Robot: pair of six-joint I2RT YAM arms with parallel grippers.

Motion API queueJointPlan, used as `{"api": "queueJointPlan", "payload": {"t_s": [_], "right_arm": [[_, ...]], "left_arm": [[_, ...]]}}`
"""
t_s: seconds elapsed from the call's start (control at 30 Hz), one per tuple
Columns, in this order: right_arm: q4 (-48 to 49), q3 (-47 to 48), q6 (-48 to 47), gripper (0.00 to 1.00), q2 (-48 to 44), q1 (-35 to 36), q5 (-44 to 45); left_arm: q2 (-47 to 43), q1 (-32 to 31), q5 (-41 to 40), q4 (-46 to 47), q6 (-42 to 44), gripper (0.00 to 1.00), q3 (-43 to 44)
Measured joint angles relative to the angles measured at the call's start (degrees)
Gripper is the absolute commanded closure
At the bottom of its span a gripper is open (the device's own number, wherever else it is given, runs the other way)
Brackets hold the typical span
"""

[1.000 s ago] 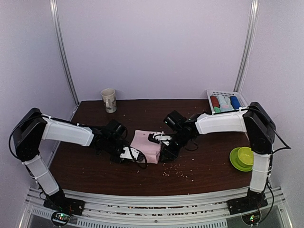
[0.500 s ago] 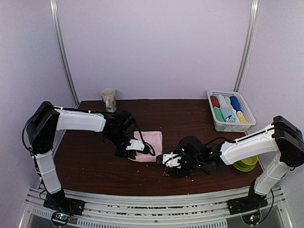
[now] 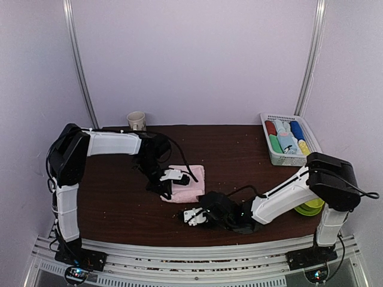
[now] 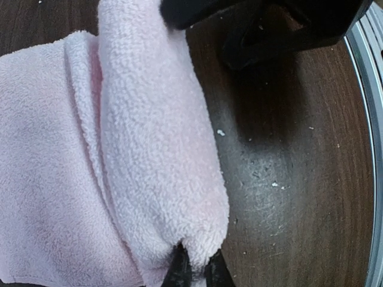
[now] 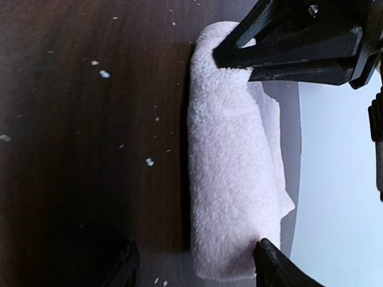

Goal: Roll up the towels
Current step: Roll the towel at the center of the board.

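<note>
A pale pink towel [image 3: 192, 180] lies partly rolled on the dark wooden table [image 3: 114, 221], near its middle. My left gripper [image 3: 172, 179] is at the towel's left end, and in the left wrist view the gripper [image 4: 197, 268] is shut on the end of the thick rolled fold [image 4: 158, 149]. My right gripper [image 3: 194, 215] sits low near the front edge, just short of the towel, and stands open. In the right wrist view the roll [image 5: 230, 167] runs away from the gripper [image 5: 197, 266], with its near end level with the spread fingertips and ungripped.
A white slatted basket [image 3: 268, 136] at the back right holds several coloured rolled cloths. A mug [image 3: 136, 119] stands at the back left. A green bowl [image 3: 308, 206] sits at the right edge behind the right arm. Crumbs are scattered over the table's front.
The right gripper has turned and opened wider. The left gripper has stayed almost in place with the towel's edge still pinched.
</note>
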Motion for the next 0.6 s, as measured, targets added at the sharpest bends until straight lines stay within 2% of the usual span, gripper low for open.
{"api": "queueJointPlan", "payload": {"t_s": [0.27,0.6], "right_arm": [[5.0,6.7,-5.8,0.36,8.3,0.3,8.9],[5.7,9.5,-9.4,0.4,11.3,0.7,12.5]], "left_arm": [[1.6,0.6,1.6,-2.7,0.2,1.0,1.7],[2.8,0.8,2.1,-4.8,1.0,1.0,3.3]]}}
